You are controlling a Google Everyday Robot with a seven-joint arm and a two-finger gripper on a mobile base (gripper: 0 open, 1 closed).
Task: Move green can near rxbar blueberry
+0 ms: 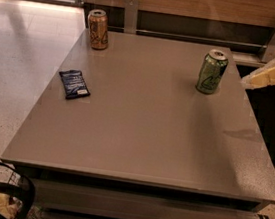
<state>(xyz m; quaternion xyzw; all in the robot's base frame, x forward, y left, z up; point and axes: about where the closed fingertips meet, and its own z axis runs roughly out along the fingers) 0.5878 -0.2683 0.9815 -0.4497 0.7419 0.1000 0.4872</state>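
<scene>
At the table's far right: green can [212, 72], upright on the grey table [144, 132], near the back edge.
At the table's left edge: rxbar blueberry [74, 84], lying flat, well apart from the green can.
Back left corner: orange-brown can [98, 29], upright; 1 of 2 cans, and not the one to move.
Gripper: the gripper [270, 74] hovers just off the table's right side, near the green can but not touching it; it is fully open.
Handling: probably light, thin-walled metal, smooth and a little slippery; a hard squeeze would likely dent it, and a nudge up high could tip it.
Hold: around the mid-body, across the round side, below the silver top.
Set-down: beside the bar, not on it.
</scene>
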